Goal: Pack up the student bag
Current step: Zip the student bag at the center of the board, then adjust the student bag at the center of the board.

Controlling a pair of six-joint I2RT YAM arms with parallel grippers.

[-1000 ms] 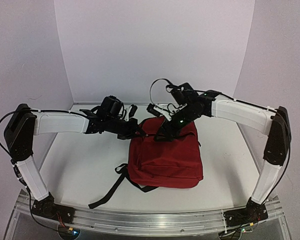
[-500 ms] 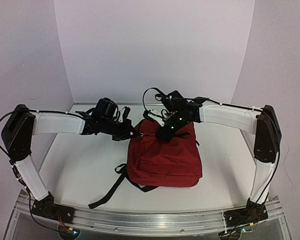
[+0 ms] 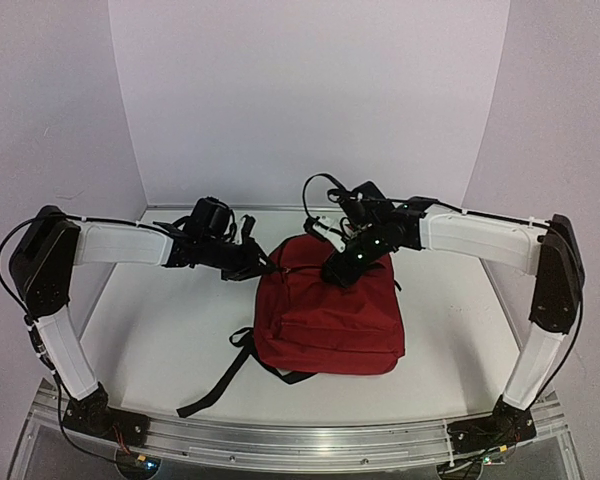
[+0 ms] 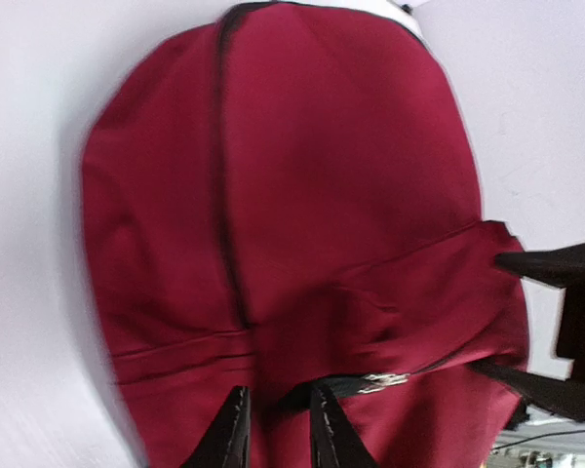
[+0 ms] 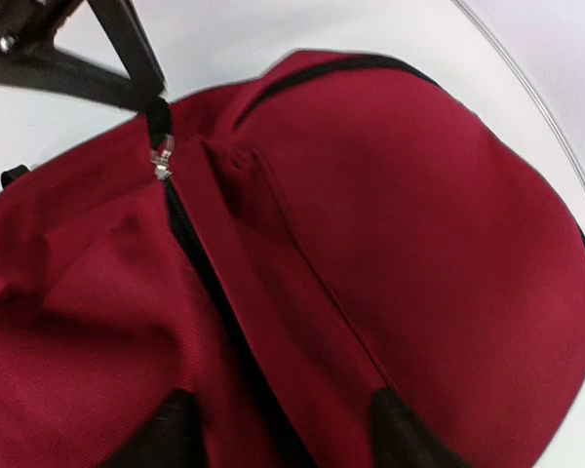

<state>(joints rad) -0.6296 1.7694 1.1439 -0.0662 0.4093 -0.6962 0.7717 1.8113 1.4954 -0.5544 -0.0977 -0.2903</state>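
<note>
Left claw (image 4: 278, 392) gapes narrowly, right claw (image 5: 283, 400) widely, over soft crimson student bag (image 3: 330, 320).

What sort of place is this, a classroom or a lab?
Most likely a robotics lab booth: plain white walls around a white table, left arm and right arm bolted to a metal rail, one red backpack.

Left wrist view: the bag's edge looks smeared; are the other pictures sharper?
Left wrist view: the student bag has a smeared left outline, probably from motion; right wrist view: crisp fabric weave, but out-of-focus fingertips; top view: even, soft light.
</note>
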